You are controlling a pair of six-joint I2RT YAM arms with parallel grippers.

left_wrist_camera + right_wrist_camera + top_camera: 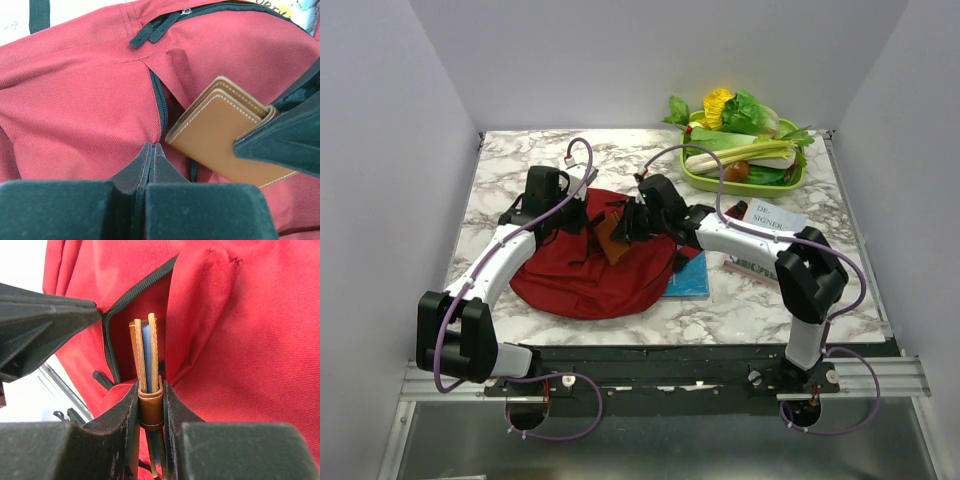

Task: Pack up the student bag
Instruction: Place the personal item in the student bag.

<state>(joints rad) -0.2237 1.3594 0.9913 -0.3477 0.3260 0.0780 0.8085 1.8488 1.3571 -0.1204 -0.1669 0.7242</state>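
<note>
The dark red student bag (570, 275) lies flat at the table's middle, its zip pocket open (159, 100). My left gripper (151, 146) is shut, its tips pinching the bag's fabric at the zip edge; in the top view it (585, 218) is over the bag's far side. My right gripper (150, 390) is shut on a tan leather wallet (145, 350) with a blue insert. It holds the wallet edge-on at the pocket's opening. The wallet also shows in the left wrist view (220, 135) and the top view (610, 240).
A green tray (700, 182) of vegetables stands at the back right. A white book (770, 218) lies right of the bag under my right arm. A flat blue item (692, 280) sticks out from the bag's right edge.
</note>
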